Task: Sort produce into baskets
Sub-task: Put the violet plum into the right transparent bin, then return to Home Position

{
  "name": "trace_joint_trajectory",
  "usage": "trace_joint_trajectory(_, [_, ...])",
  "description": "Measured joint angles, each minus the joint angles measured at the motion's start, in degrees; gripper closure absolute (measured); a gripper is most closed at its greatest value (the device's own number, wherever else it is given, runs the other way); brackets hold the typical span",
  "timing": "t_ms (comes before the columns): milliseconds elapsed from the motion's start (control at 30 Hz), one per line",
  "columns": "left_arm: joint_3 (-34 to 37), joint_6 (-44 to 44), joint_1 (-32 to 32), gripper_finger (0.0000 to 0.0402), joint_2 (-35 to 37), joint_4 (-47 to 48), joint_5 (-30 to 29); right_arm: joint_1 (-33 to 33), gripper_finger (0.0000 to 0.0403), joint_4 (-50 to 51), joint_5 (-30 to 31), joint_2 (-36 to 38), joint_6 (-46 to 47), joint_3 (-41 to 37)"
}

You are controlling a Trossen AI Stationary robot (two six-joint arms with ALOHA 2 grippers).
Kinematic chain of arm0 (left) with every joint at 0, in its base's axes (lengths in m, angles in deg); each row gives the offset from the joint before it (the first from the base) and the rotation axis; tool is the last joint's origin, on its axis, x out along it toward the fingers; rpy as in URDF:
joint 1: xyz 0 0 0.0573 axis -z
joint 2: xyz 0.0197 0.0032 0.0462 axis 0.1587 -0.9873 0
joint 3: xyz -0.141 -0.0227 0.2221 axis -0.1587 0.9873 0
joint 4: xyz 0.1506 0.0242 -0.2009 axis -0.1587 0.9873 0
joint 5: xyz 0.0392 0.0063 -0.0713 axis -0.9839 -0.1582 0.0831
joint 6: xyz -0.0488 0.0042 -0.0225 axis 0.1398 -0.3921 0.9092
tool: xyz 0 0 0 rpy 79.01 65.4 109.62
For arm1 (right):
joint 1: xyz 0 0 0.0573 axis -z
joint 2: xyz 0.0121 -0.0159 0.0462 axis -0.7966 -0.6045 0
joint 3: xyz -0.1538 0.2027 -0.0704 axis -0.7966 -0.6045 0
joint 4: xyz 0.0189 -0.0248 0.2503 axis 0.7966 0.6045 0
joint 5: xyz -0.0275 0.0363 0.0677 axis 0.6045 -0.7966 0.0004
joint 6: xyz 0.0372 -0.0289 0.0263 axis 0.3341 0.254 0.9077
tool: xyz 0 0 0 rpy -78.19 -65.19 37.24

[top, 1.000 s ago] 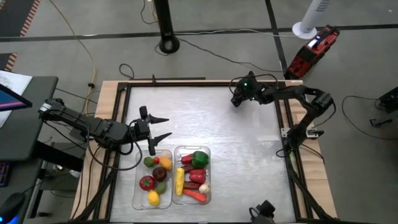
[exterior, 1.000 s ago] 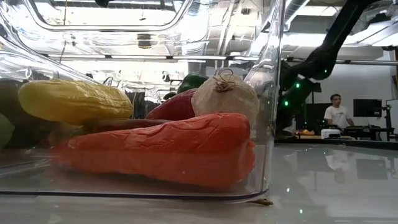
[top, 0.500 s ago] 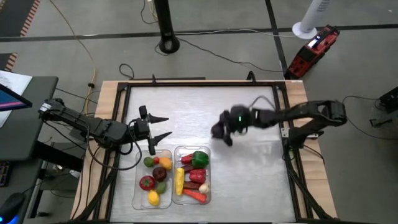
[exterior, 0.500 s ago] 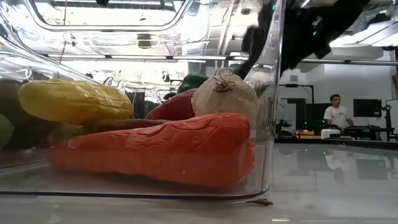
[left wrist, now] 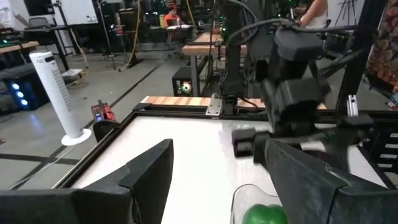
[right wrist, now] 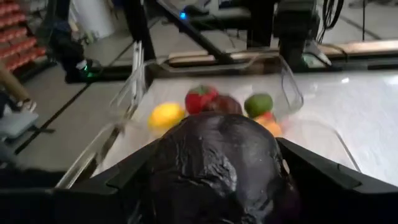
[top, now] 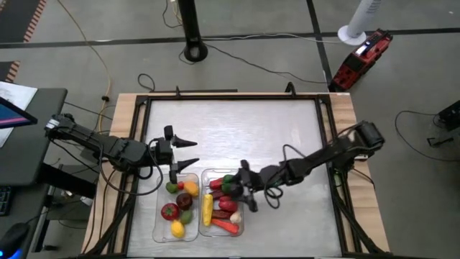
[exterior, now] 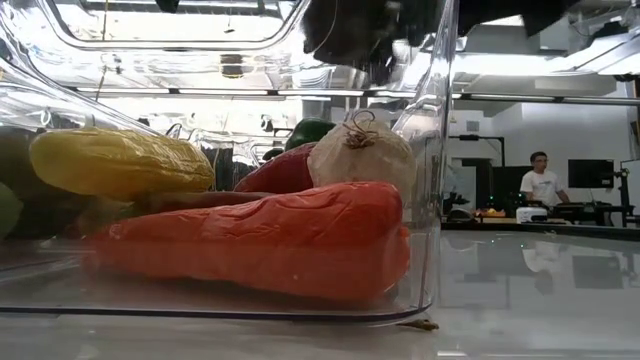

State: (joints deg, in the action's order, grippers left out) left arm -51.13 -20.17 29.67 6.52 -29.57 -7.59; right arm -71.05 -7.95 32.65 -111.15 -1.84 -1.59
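Right wrist view: purple eggplant (right wrist: 217,163) clamped in right gripper (top: 244,188), now above right basket (top: 240,223) after swinging in from worktop's (top: 287,137) far corner; drop looks imminent. Left gripper (top: 183,154) spread apart, just beyond left basket (top: 157,229).

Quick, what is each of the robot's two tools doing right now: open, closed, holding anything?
Left tool: open, empty, beside the left bin.
Right tool: closed on a dark purple eggplant, over the right bin.
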Motion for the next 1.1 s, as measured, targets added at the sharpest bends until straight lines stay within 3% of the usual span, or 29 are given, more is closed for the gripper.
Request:
trace_joint_trajectory(167, [0.0,0.7,0.0,0.0159,0.0,0.1,0.0,1.3,0.0042,0.6,-2.8,-7.1,-0.8,6.2])
trace_joint_trajectory(333, [0.0,-1.4,1.8,0.0159,1.4,0.2,-2.5,3.2,0.0011,16.7,-2.1,-4.0,-1.3,11.1])
trace_joint_trajectory(433, [0.2,-2.4,3.9,0.0159,3.2,1.4,-5.6,3.9,0.0011,21.5,2.8,1.9,-1.6,9.2])
trace_joint_trajectory(633, [7.3,-4.6,4.7,0.0159,8.9,-6.0,-8.9,3.8,0.003,22.7,16.2,17.7,-2.6,-3.3])
trace_joint_trajectory(1100, [19.4,-9.2,4.1,0.0159,28.2,-8.4,-10.1,3.8,0.0042,21.9,28.6,54.7,-2.8,-29.2])
